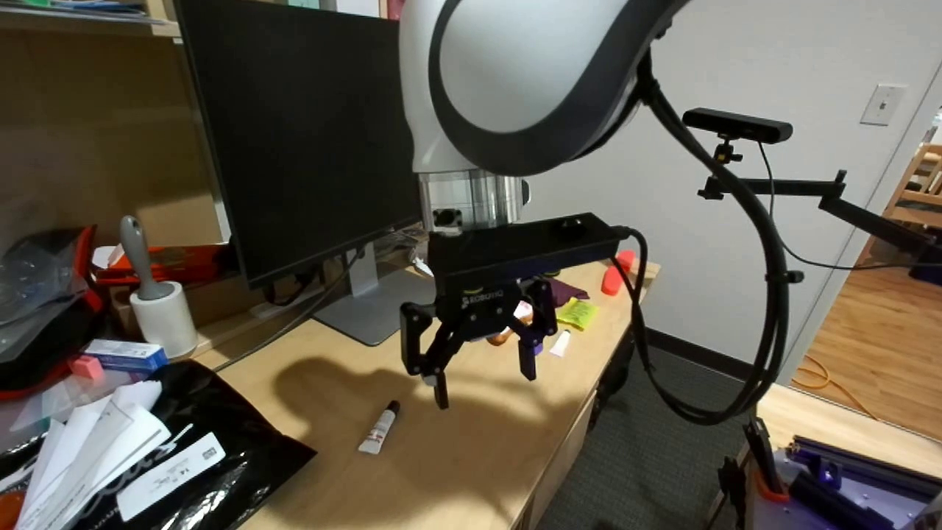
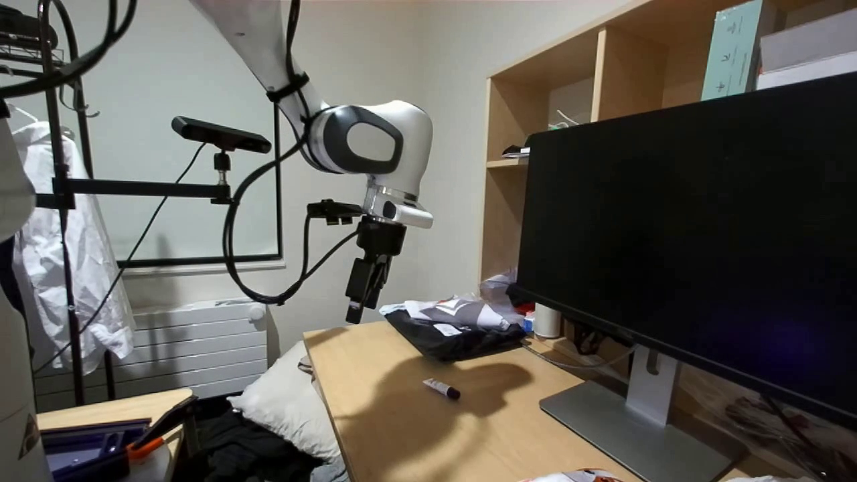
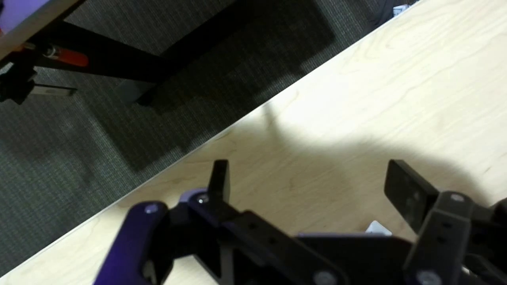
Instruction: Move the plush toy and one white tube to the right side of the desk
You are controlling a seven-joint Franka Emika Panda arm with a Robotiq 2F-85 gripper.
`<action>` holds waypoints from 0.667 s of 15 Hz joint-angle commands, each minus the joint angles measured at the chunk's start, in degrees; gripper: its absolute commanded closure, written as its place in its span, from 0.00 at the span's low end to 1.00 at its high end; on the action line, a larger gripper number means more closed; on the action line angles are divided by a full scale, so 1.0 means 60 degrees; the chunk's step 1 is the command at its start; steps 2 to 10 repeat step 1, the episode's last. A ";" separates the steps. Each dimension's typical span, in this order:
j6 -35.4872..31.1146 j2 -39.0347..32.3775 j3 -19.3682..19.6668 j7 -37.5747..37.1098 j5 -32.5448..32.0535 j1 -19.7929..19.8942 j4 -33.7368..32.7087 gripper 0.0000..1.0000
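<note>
A white tube with a black cap point(image 1: 379, 428) lies on the light wooden desk point(image 1: 456, 486); it also shows in an exterior view point(image 2: 442, 389). Another white tube point(image 1: 561, 343) lies farther along the desk. A dark maroon thing point(image 1: 565, 291), perhaps the plush toy, lies at the far end, partly hidden behind the gripper. My gripper point(image 1: 484, 379) is open and empty above the desk, away from the capped tube; it also shows in an exterior view point(image 2: 355, 313). In the wrist view, the open fingers point(image 3: 309, 178) frame bare wood, and a small white corner point(image 3: 378, 228) peeks out.
A large black monitor point(image 1: 302, 132) stands on a grey base point(image 2: 636, 428) along the back. A black plastic bag point(image 1: 221, 449) with papers and a lint roller point(image 1: 163, 316) sit at one end. A yellow-green packet point(image 1: 578, 313) and a red item point(image 1: 617, 274) lie at the other.
</note>
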State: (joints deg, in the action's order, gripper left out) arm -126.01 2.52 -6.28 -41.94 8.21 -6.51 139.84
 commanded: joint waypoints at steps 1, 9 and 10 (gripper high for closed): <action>0.0016 0.0001 -0.0035 0.0017 0.0001 0.0045 -0.0009 0.00; 0.0016 0.0001 -0.0035 0.0017 0.0001 0.0045 -0.0009 0.00; 0.0016 0.0001 -0.0035 0.0017 0.0001 0.0045 -0.0009 0.00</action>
